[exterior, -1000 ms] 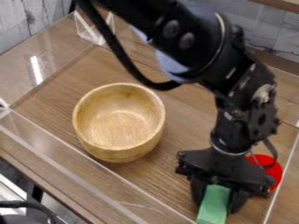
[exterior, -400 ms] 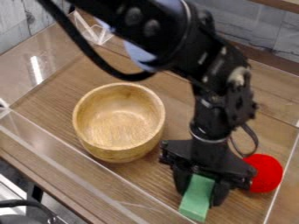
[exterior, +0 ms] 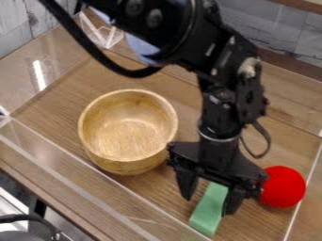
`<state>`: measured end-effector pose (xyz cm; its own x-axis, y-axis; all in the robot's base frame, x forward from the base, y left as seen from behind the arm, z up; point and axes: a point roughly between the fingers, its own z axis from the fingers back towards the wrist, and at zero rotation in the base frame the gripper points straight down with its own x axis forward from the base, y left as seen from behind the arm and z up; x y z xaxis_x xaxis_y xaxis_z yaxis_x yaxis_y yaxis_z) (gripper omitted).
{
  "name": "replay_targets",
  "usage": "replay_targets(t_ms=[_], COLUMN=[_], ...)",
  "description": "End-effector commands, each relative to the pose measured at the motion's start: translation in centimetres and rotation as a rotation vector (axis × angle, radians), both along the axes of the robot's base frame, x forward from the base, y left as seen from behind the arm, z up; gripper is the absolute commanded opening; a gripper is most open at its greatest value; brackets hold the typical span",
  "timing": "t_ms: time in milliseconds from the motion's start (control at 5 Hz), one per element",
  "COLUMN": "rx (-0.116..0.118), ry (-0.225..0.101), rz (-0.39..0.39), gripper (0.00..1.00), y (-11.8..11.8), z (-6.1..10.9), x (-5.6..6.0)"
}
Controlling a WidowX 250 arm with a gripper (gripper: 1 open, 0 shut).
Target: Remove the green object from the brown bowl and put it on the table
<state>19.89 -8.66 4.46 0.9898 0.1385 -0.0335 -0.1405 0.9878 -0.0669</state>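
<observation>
Bowl (exterior: 127, 132), round, light brown, thick-rimmed, on wood-grain table (exterior: 78, 173). Green object (exterior: 212, 209), flat, elongated, lying on the tabletop outside the bowl, partly beneath the black gripper (exterior: 213, 184); fingers parted, grasp released. Red ball (exterior: 283, 187), just beside the gripper, near the green piece.

Green block (exterior: 209, 213), light-brown bowl (exterior: 127, 132)

Clear acrylic wall (exterior: 32, 47) at left; bright light reflections along upper left.
</observation>
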Motion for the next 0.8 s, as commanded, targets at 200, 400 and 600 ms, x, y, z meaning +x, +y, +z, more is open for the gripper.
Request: replay_targets(t_ms=[200, 400, 600], rx=[-0.025, -0.026, -0.036], ry=[-0.069, -0.072, -0.094], rz=[-0.047, -0.099, -0.084], gripper=[0.00, 0.00, 0.00], y=[0.9, 1.1, 1.0], z=[2.2, 3.3, 4.9], x=[1.2, 1.1, 2.2])
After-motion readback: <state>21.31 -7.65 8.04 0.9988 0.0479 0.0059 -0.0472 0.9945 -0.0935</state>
